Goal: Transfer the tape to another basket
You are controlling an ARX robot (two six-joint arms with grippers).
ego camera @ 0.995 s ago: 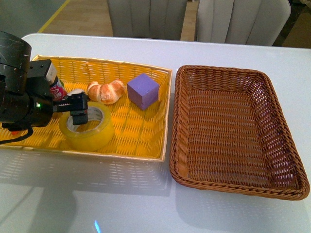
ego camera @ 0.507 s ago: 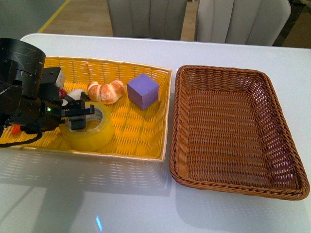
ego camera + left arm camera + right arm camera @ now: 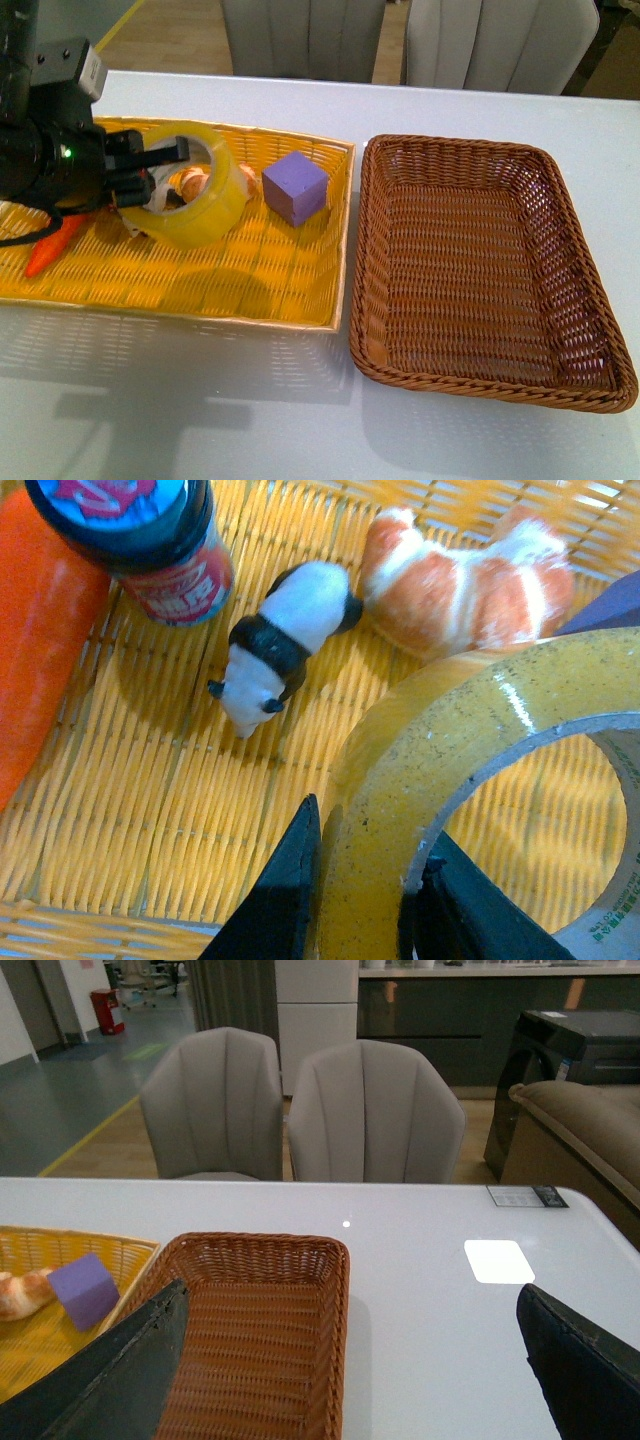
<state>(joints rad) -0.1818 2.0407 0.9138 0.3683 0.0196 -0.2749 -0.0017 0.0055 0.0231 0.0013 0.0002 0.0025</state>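
Tape: tilted, held above the yellow tray. Left gripper pinches its wall, one finger outside, one inside. Basket: beside the tray, apart from the tape. Panda: left wrist view, partly front view. Bottle: left wrist view only. Right gripper: fingers wide, seen only in the right wrist view.

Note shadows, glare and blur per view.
Front view: the tape, in the left gripper, shadows the yellow basket. Left wrist view: glare streak on the tape, fingers soft. Right wrist view: bright glare patch on the table.
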